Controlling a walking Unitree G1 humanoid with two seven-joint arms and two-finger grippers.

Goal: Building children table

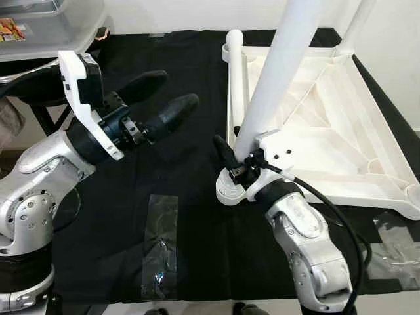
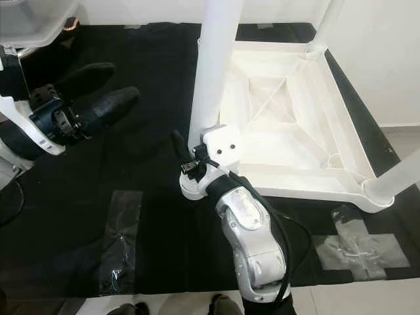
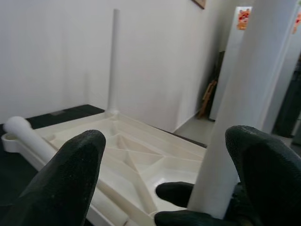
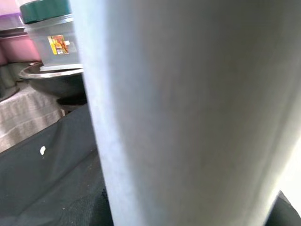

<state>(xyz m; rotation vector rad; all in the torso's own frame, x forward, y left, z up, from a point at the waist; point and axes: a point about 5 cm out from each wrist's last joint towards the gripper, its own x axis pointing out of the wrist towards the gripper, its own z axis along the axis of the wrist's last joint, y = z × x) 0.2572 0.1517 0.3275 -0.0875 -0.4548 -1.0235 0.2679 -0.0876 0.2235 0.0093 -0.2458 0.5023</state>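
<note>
The white children's table [image 1: 341, 138] lies upside down on a black cloth [image 1: 184, 197]. One white leg [image 1: 279, 72] stands upright in its near-left corner socket [image 1: 230, 193]. My right gripper [image 1: 237, 156] is shut on the base of this leg, which looms large in the right wrist view [image 4: 188, 113]. Left of the table, above the cloth, my left gripper [image 1: 174, 92] hovers open and empty, pointing at the leg [image 3: 244, 103]. Another leg [image 1: 237, 65] lies along the table's left rim. More legs stand at the far-right [image 1: 357, 26] and near-right [image 2: 400, 174] corners.
Patches of clear tape [image 1: 161, 243] hold the cloth down, with more at the right [image 2: 354, 249]. A clear plastic box [image 1: 39, 26] sits at the back left, beside a metal bowl and a green-lidded jar [image 4: 47, 37]. A white wall runs behind.
</note>
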